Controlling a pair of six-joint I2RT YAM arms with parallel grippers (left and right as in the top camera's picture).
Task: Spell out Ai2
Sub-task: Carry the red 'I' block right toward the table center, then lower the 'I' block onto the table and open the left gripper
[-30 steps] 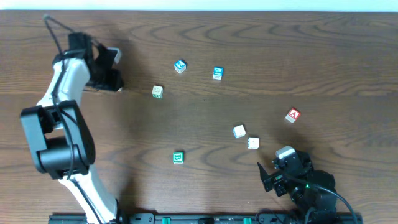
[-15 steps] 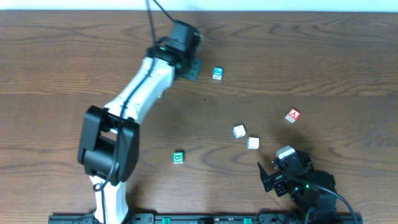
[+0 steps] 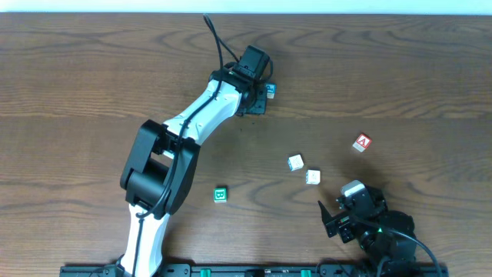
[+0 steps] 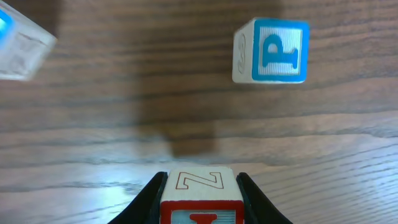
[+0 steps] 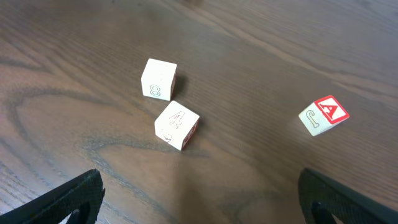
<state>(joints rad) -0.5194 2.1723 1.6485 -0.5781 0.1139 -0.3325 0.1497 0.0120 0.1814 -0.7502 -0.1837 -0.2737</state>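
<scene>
z block clamped in left end effector; right end effector wide open.

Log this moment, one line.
left jaws shut on Z block | P block ahead | right jaws open | A block untouched

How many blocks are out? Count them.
7: Z block in left gripper, P block and blue block ahead, A block, 8 block, 4 block, green block. Arm may hide more.

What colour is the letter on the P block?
Blue on the P block, with a blue border; clearest in left wrist view.
</scene>
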